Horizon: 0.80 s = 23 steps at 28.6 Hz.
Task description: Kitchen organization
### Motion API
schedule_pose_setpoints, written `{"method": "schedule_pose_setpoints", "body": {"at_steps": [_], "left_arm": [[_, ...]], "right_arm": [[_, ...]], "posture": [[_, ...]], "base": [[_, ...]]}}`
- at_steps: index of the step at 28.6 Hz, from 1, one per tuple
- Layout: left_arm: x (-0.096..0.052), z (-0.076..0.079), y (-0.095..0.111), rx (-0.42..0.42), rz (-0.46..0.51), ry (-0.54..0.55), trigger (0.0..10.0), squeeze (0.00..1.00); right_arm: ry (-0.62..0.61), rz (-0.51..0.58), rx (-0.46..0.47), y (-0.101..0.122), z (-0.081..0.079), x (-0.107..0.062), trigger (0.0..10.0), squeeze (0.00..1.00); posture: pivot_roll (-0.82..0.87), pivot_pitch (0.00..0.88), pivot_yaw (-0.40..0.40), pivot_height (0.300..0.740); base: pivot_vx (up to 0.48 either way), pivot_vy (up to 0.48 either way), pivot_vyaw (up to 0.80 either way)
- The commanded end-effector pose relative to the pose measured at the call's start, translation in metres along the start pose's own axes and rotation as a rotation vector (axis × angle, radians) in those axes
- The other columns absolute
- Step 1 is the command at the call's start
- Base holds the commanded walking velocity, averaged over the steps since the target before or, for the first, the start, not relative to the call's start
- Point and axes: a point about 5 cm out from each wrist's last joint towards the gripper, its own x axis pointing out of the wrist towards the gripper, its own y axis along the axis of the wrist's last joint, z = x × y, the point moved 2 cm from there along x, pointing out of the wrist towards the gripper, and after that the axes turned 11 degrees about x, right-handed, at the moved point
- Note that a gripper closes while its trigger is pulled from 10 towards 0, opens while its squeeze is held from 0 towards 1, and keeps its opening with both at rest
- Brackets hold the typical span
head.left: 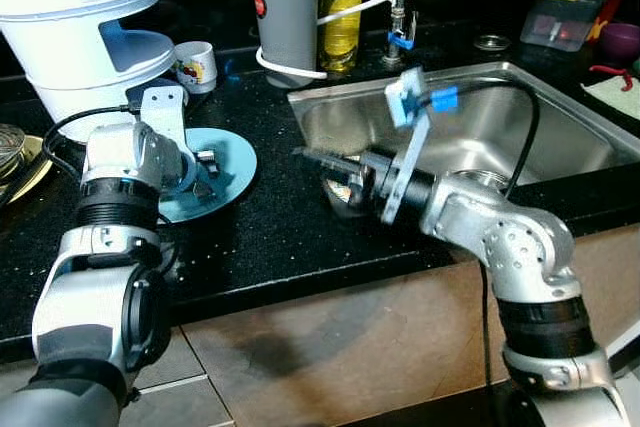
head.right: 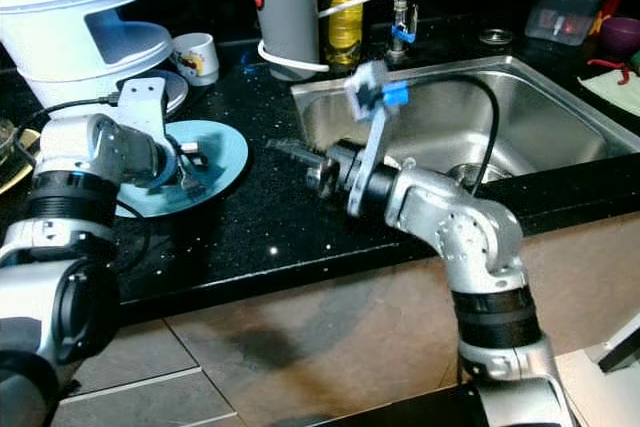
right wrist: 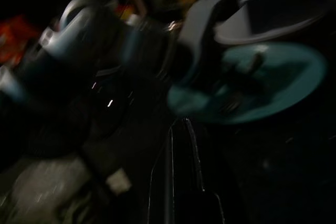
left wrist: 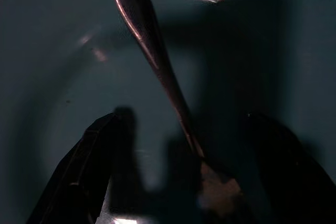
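A teal plate lies on the black counter left of the sink. On it rests a metal spoon. My left gripper hangs low over the plate, open, with one finger on either side of the spoon and not closed on it. My right gripper reaches across the sink's left rim above the counter and points toward the plate. Its fingers are pressed together with nothing between them.
A steel sink fills the right half, with a small dish in its near-left corner. Stacked white containers, a mug, a grey canister and an oil bottle line the back. A yellow plate sits far left.
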Motion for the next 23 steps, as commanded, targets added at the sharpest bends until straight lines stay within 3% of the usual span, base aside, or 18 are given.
{"method": "schedule_pose_setpoints", "body": {"at_steps": [1,14,23], "left_arm": [[0.007,-0.003,-0.015,0.005,-0.076,-0.013,10.0,0.00],[0.011,-0.004,-0.019,0.021,-0.082,-0.006,10.0,0.00],[0.012,-0.006,-0.020,0.045,-0.074,-0.010,10.0,0.00]], "right_arm": [[0.064,-0.040,-0.017,-0.006,-0.011,0.001,10.0,0.00],[0.064,-0.082,-0.015,-0.016,-0.012,-0.002,10.0,0.00],[-0.029,-0.124,-0.052,-0.032,-0.007,0.002,10.0,0.00]], "posture": [[0.03,0.186,0.048,0.740],[0.03,0.178,0.047,0.740],[0.02,0.189,0.043,0.740]], "base": [[0.000,0.000,0.00],[0.000,0.000,0.00],[0.000,0.000,0.00]]}}
